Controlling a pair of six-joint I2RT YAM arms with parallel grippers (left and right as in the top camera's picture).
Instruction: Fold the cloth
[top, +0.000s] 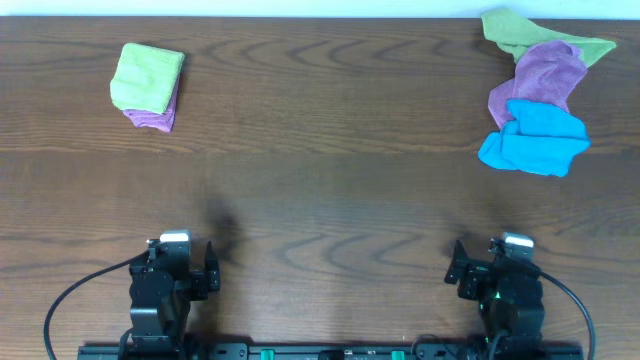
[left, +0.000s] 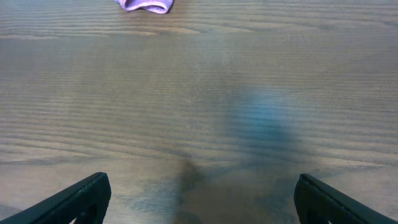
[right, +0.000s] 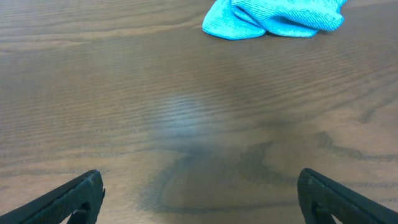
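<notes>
A pile of unfolded cloths lies at the far right: a blue cloth (top: 533, 138) in front, a purple cloth (top: 542, 75) behind it, a green cloth (top: 530, 33) at the back. The blue cloth also shows at the top of the right wrist view (right: 273, 17). At the far left sits a folded stack, a green cloth (top: 146, 76) on a purple one (top: 155, 118); the purple edge shows in the left wrist view (left: 145, 5). My left gripper (left: 202, 199) and right gripper (right: 200, 198) are both open and empty, near the front edge, far from any cloth.
The brown wooden table (top: 320, 190) carries nothing else. Both arm bases stand at the front edge, with black cables curving out to each side.
</notes>
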